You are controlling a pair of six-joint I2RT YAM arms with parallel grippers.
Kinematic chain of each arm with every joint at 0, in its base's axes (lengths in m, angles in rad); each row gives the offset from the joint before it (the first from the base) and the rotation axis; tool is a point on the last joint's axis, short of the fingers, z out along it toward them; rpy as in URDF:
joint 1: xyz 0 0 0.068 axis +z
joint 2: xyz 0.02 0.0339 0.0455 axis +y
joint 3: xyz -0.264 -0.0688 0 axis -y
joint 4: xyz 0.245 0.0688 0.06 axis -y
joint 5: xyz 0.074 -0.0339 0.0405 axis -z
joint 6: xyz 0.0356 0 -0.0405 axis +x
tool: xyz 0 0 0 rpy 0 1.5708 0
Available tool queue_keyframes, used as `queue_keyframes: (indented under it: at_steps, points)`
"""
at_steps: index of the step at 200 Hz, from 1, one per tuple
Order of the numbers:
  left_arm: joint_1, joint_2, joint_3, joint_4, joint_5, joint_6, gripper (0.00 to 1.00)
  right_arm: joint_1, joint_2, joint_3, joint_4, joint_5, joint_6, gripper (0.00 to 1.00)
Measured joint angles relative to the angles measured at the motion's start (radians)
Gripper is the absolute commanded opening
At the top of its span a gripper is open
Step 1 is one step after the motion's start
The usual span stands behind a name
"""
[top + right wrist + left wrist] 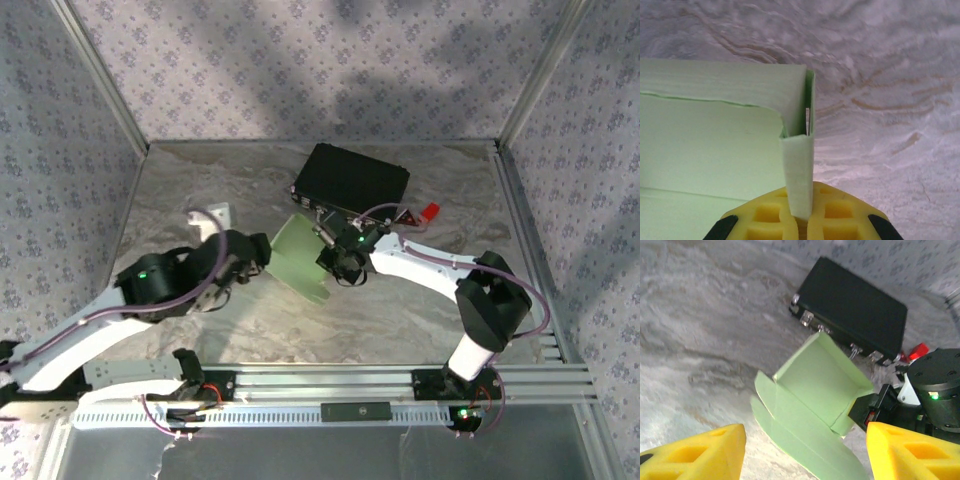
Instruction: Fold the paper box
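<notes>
My two yellow foam fingers point(695, 452) stand wide apart with nothing gripped, over the grey marbled bench point(700, 325). Between and beyond them lies a pale green thin-card paper box point(815, 380), half folded, with two walls raised. Just behind it sits a black hard case point(855, 305) with metal latches

Lab enclosure: aluminium frame point(400, 378), patterned backdrop walls point(300, 70).

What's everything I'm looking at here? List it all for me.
paper box: one, pale green, part-folded, mid-table, just in front of the case.
black case: one, black with metal latches, rear of table.
red item: one, red, right of the case; too small to identify.
white item: one, white, part of the left arm's wrist.
table: one, marbled grey.
left gripper: one, yellow fingers, open, facing the box.
right gripper: one, yellow fingers, shut on a box flap.
</notes>
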Motion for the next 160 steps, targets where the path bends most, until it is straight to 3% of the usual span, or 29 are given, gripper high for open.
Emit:
queue_keyframes:
  at_steps: [47,110,160]
  points:
    - [-0.016,0.197,0.001,-0.040,0.023,-0.178,0.71,0.012,0.067,0.056,-0.096,-0.042,0.220,0.00]
    - [-0.008,0.243,0.000,-0.037,0.022,-0.256,0.49,0.019,0.080,0.056,-0.142,-0.085,0.344,0.00]
    - [0.021,0.269,-0.051,-0.007,0.031,-0.269,0.48,0.019,0.080,0.056,-0.136,-0.109,0.366,0.00]
